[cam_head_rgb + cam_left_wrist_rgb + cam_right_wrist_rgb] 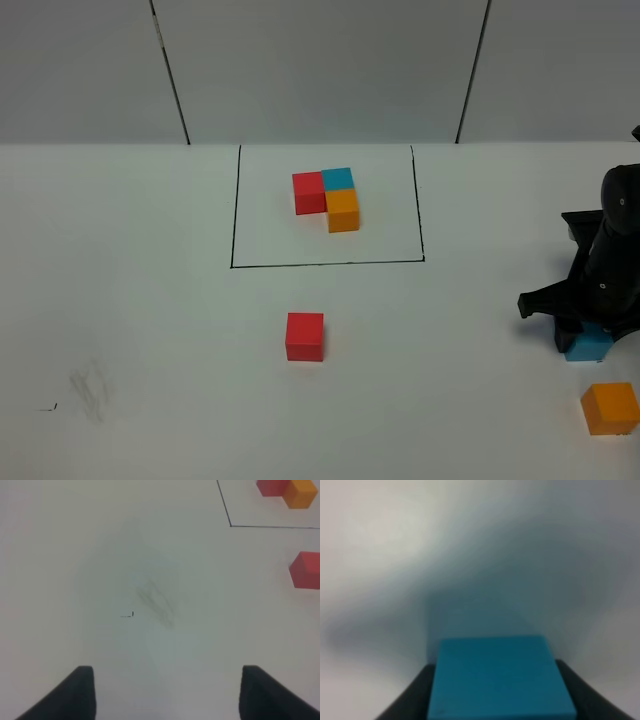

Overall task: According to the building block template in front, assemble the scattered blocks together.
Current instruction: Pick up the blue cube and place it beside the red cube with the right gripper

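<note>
A white bench (150, 300) fills nearly the whole overhead view, with a pale panelled wall (320, 60) behind its far edge. A thin black rectangle (325, 264) is drawn on the bench toward the back, about the middle. The black right arm (612, 250) reaches down at the right edge of the bench, well apart from the rectangle. Inside the rectangle, nearer its far line, sits the building block template (327, 198). It is a red cube and a blue cube side by side and touching, with an orange cube against the blue one's near face, making an L.

The scattered blocks lie outside the frame. The red block (304, 336) rests alone on the bench, in front of the rectangle's near line and roughly in line with the template. The blue block (590, 347) is at the far right, under the right gripper (585, 335). In the right wrist view its dark fingers (410, 700) stand against both sides of the block, clamped on it. The orange block (611, 408) lies near the blue one, closer to the front edge and not touching it.

The left gripper (167, 690) shows only in its own wrist view, its fingers (75, 692) wide apart with bare bench showing between them. Ahead of it lie a faint grey smudge (157, 600) and a tiny black mark (128, 615).
</note>
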You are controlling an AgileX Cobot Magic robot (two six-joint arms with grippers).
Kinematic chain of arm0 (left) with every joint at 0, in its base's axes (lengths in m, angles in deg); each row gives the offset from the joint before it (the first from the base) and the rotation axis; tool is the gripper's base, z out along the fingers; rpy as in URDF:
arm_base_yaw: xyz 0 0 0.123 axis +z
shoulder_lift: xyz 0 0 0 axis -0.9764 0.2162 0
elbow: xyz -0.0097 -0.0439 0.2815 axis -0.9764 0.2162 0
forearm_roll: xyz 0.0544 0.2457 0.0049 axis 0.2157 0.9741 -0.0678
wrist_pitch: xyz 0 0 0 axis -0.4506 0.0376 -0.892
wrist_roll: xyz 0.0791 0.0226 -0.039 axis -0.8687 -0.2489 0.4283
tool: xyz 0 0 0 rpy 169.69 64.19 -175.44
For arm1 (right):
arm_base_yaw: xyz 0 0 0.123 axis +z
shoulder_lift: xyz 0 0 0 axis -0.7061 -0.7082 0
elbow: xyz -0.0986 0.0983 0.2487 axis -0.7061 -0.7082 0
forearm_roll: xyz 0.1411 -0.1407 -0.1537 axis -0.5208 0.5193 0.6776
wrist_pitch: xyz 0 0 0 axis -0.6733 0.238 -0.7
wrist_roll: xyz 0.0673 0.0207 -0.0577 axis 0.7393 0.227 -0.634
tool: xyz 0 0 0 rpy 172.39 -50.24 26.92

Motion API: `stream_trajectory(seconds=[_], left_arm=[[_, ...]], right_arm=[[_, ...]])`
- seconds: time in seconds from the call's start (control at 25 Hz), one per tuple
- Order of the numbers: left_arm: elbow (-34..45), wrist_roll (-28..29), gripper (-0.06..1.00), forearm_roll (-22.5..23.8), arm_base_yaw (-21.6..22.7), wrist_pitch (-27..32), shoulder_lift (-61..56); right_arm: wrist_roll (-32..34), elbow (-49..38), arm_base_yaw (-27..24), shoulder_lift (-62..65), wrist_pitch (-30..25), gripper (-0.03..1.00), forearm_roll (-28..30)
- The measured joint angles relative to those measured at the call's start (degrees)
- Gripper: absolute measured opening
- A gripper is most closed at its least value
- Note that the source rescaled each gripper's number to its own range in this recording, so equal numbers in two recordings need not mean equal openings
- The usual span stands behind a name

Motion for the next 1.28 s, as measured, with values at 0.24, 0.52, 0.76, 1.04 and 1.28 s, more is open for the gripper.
stream_trajectory(seconds=[0.24,0.52,0.76,1.04,1.28], left_arm=[[0.00,0.00,0.96,0.00,0.00,0.00,0.00],[0.00,0.00,0.96,0.00,0.00,0.00,0.00],[0.00,0.00,0.96,0.00,0.00,0.00,0.00],[0.00,0.00,0.96,0.00,0.00,0.00,0.00],[0.00,0.00,0.96,0.00,0.00,0.00,0.00]], right_arm=[[0.00,0.00,0.00,0.00,-0.02,0.02,0.00],[-0.06,0.00,0.00,0.00,-0.38,0.02,-1.51],[-0.12,0.00,0.00,2.32,-2.35,0.02,-1.65],[-0.25,0.00,3.89,10.67,-7.12,0.02,5.08],[-7.09,0.00,10.50,14.88,-10.37,0.02,9.44]])
